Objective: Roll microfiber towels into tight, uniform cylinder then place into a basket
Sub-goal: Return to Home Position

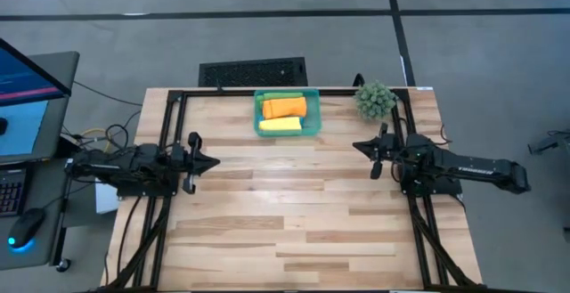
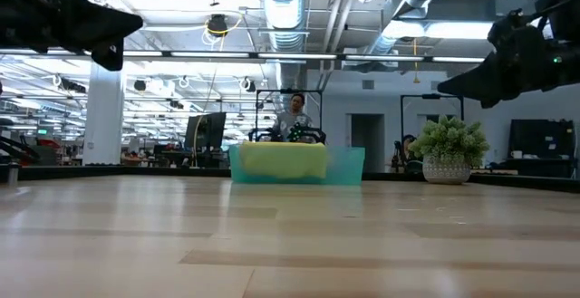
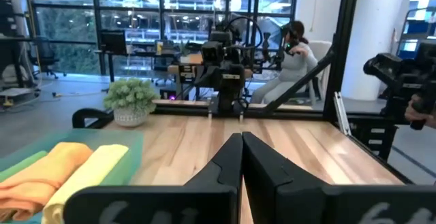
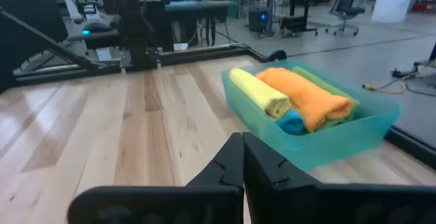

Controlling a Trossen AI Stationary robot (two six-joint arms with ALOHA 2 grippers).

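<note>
The teal basket (image 1: 311, 113) stands on the wood table at the far edge, near the middle. Rolled microfiber towels lie in it: a yellow one (image 4: 259, 92), an orange one (image 4: 306, 94), a green one (image 4: 327, 86) behind the orange one, and a blue one (image 4: 291, 121) underneath. My left gripper (image 1: 214, 161) hovers shut at the table's left side, pointing right, with nothing in it. My right gripper (image 1: 358, 145) hovers shut at the right side, pointing left, also holding nothing. Both are well clear of the basket.
A spiky green plant ball in a pot (image 1: 375, 100) stands at the far right, just beyond my right gripper. A black frame (image 1: 178, 97) runs along the table's edges. The broad wood surface (image 1: 285, 213) between and in front of the arms lies bare.
</note>
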